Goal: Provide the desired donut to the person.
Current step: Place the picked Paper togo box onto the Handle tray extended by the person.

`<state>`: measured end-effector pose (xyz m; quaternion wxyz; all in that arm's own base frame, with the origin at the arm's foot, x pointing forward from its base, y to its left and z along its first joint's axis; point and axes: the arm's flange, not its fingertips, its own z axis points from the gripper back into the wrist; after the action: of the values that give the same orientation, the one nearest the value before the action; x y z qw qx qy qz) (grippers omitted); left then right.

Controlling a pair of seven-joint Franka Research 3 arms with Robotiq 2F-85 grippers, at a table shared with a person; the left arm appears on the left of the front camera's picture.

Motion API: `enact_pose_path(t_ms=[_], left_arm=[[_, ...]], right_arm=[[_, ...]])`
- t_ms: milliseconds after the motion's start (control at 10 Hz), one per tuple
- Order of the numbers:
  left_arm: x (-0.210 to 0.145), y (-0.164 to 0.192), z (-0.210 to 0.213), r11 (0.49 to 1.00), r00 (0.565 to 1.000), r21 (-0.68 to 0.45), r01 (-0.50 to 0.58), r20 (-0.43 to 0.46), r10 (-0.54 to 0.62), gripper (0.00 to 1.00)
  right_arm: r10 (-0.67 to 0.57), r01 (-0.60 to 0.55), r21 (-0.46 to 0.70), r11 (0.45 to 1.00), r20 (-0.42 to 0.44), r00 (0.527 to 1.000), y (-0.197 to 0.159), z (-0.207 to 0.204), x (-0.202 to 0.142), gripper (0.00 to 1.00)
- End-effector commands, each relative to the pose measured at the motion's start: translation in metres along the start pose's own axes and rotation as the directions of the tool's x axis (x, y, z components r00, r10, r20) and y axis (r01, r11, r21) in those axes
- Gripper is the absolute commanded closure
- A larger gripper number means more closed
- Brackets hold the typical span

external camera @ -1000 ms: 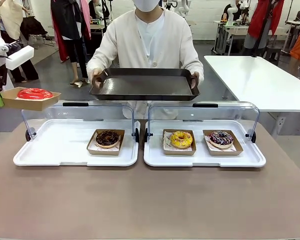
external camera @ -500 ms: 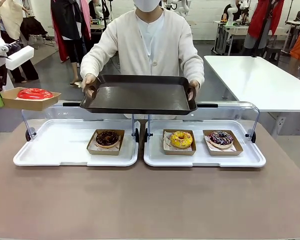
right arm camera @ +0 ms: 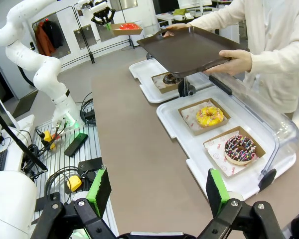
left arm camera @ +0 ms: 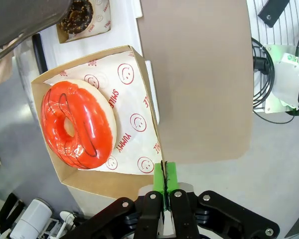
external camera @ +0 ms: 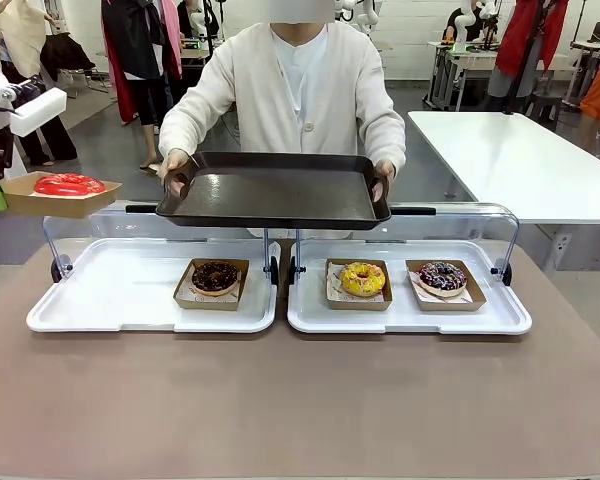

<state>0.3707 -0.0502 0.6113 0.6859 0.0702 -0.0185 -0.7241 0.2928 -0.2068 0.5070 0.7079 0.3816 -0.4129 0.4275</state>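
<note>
Far left, high above the tabletop [external camera: 300,400]: left fingers [left arm camera: 165,173] clamped fully shut on the wall of a cardboard tray [left arm camera: 89,181], with the red-glazed donut [left arm camera: 78,123] riding level inside on printed paper. Gripped by the rim, probably to keep the pads off the icing.

Just right of that, offered out over the clear-lidded display trays [external camera: 110,300]: a dark serving tray [external camera: 275,190], bare, held by the person [external camera: 300,90] with a hand at each end, apparently to receive the donut.

Below it, untouched in their cases: chocolate donut [external camera: 215,276], yellow donut [external camera: 363,278], sprinkled donut [external camera: 442,276].

Near right: right fingers [right arm camera: 100,191] spread wide, holding nothing, parked well clear of the handover.
</note>
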Motion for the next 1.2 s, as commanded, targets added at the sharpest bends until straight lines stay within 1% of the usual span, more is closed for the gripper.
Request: enact_pose_path(t_ms=[0,100,200,300,400,500,600,800,900,1100], left_arm=[[0.001,-0.001,0.030,0.999,0.999,0.033,-0.029,-0.036,0.030,0.99],[0.001,0.005,0.057,0.998,0.999,0.063,-0.026,-0.041,0.029,0.99],[0.005,0.016,0.079,0.998,0.999,0.061,0.012,-0.035,-0.009,0.99],[0.017,0.022,0.088,0.999,1.000,0.044,0.009,0.006,-0.009,0.99],[0.031,0.033,0.093,0.999,1.000,0.049,0.007,0.006,-0.007,0.99],[0.047,0.049,0.099,0.997,1.000,0.070,0.029,0.004,-0.030,0.99],[0.067,0.063,0.099,0.995,0.999,0.089,0.037,0.012,-0.038,0.99],[0.104,0.078,0.090,0.992,0.999,0.119,0.033,0.024,-0.036,0.99],[0.122,0.090,0.080,0.992,0.998,0.117,0.040,0.035,-0.044,0.99],[0.146,0.095,0.054,0.994,0.997,0.107,0.016,0.068,-0.023,0.99]], right_arm=[[0.016,-0.016,0.002,1.000,0.025,1.000,-0.001,0.000,0.001,0.00],[0.016,-0.016,0.002,1.000,0.025,1.000,-0.001,0.000,0.001,0.00],[0.016,-0.016,0.002,1.000,0.025,1.000,-0.001,0.000,0.001,0.00],[0.016,-0.016,0.002,1.000,0.025,1.000,-0.001,0.000,0.001,0.00],[0.016,-0.016,0.002,1.000,0.025,1.000,-0.001,0.000,0.001,0.00],[0.016,-0.016,0.002,1.000,0.025,1.000,-0.001,0.000,0.001,0.00],[0.016,-0.016,0.002,1.000,0.025,1.000,-0.001,0.000,0.001,0.00],[0.016,-0.016,0.002,1.000,0.025,1.000,-0.001,0.000,0.001,0.00],[0.016,-0.016,0.002,1.000,0.025,1.000,-0.001,0.000,0.001,0.00],[0.016,-0.016,0.002,1.000,0.025,1.000,-0.001,0.000,0.001,0.00]])
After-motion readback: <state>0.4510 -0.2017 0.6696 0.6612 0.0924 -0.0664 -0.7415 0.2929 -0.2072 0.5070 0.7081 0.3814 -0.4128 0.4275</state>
